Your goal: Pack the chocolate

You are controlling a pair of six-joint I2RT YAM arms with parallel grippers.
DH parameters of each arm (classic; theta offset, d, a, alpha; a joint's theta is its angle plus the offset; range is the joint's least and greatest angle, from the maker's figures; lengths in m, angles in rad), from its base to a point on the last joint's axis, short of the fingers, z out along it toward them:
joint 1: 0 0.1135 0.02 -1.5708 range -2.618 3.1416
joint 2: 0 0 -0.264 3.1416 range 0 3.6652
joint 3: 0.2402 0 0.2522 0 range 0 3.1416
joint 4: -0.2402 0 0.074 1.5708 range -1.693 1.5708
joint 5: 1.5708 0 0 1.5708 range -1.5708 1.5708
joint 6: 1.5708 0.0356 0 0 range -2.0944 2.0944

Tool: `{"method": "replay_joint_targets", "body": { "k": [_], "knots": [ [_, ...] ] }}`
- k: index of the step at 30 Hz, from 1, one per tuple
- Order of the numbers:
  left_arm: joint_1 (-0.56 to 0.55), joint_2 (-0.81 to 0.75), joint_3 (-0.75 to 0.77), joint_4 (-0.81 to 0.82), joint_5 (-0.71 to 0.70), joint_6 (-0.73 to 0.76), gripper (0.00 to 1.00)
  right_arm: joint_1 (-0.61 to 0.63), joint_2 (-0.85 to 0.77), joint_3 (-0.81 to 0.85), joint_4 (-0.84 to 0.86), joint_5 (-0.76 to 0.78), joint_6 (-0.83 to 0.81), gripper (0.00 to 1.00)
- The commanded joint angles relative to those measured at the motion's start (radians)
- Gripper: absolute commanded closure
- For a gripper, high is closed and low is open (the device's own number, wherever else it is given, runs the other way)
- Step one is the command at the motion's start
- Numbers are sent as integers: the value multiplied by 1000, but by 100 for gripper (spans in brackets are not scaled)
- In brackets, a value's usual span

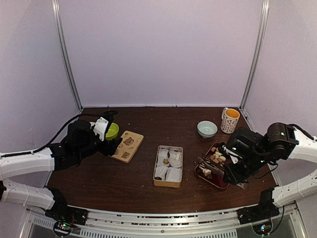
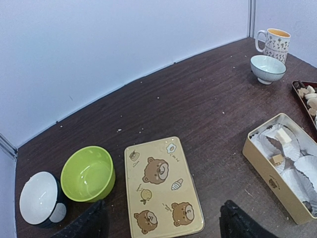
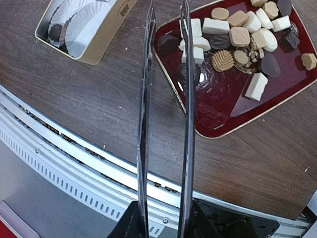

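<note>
Top camera high, near side, facing down-forward; wrist cameras low, close, oblique; all three share tin (image 1: 166, 184).

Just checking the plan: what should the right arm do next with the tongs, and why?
Probably lower the tongs onto the dark piece at the tray corner. The right tool holds them open with nothing gripped, that piece shows between their blades, and the box has liners unfilled.

Tabletop (image 1: 163, 124) layout
We see the lid (image 1: 128, 146) left of the tin (image 1: 167, 184), chocolate (image 3: 240, 35) on the tray (image 3: 223, 99) right of it, bowl (image 1: 207, 129) and mug (image 1: 230, 120) behind.
</note>
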Motion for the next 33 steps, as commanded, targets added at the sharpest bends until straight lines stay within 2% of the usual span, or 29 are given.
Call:
{"method": "replay_joint_targets", "body": {
  "k": [1, 9, 33],
  "knots": [
    [3, 7, 36, 21, 5, 14, 21, -2, -98, -40, -84, 39, 81, 72],
    [3, 11, 37, 21, 7, 13, 21, -4, -165, -93, -69, -21, 133, 69],
    [3, 4, 35, 17, -1, 16, 21, -7, -78, -156, 6, -14, 106, 66]
  ]
}}
